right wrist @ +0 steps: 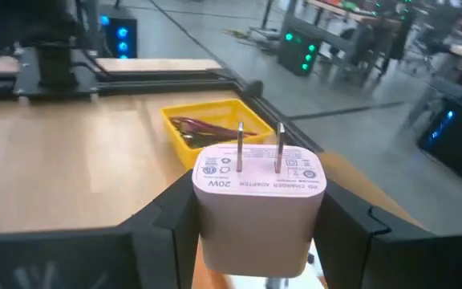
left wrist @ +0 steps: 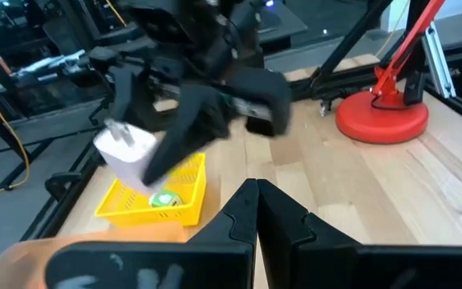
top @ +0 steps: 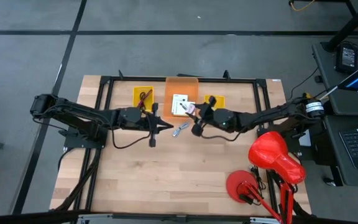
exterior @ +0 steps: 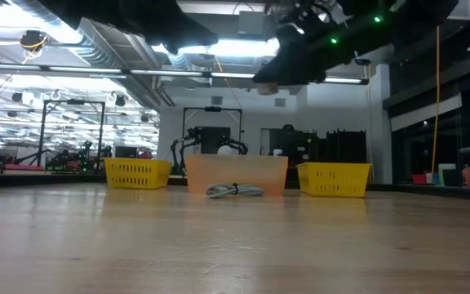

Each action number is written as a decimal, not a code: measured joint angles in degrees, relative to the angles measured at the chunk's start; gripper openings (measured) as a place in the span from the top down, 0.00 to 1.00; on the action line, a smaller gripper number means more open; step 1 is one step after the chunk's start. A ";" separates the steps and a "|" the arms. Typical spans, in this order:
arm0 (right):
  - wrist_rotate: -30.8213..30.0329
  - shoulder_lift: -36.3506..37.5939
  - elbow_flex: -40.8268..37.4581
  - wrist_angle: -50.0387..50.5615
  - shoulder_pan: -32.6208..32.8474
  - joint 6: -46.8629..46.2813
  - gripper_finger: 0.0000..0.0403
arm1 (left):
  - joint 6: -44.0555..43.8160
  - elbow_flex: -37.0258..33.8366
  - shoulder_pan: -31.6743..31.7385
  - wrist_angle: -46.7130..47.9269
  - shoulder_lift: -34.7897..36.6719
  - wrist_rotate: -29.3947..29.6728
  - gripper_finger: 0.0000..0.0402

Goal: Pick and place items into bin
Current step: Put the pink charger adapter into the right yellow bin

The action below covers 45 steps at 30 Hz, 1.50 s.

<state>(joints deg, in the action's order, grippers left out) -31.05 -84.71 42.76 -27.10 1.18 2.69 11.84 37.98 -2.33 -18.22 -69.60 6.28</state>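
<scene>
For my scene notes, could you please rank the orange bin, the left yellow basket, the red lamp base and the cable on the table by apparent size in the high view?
1. Orange bin
2. Red lamp base
3. Left yellow basket
4. Cable

The lamp base and basket look close, so their order is unsure.

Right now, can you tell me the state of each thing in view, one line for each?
Left gripper: shut, empty, raised over the table.
Right gripper: fingers closed on the white charger.
White charger: held in the air, prongs pointing up.
Orange bin: upright, holding a white card.
Left yellow basket: upright, maroon cord inside.
Grey cable: lying loose on the table.
</scene>
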 joint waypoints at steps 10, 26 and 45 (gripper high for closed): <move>0.03 15.90 -12.79 2.54 -3.84 -10.00 0.58 | -0.15 0.00 0.00 1.74 0.00 0.00 1.00; -0.89 19.15 -7.95 35.42 -8.18 -32.69 0.58 | -0.70 0.00 -1.59 1.75 -0.01 -2.49 1.00; 2.79 16.59 -2.80 46.22 -13.69 -36.88 0.58 | -0.59 0.00 -1.70 1.77 -0.02 -2.49 1.00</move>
<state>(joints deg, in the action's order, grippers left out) -28.25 -68.11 39.97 19.12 -12.51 -34.20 11.25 37.98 -4.03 -16.45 -69.63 3.79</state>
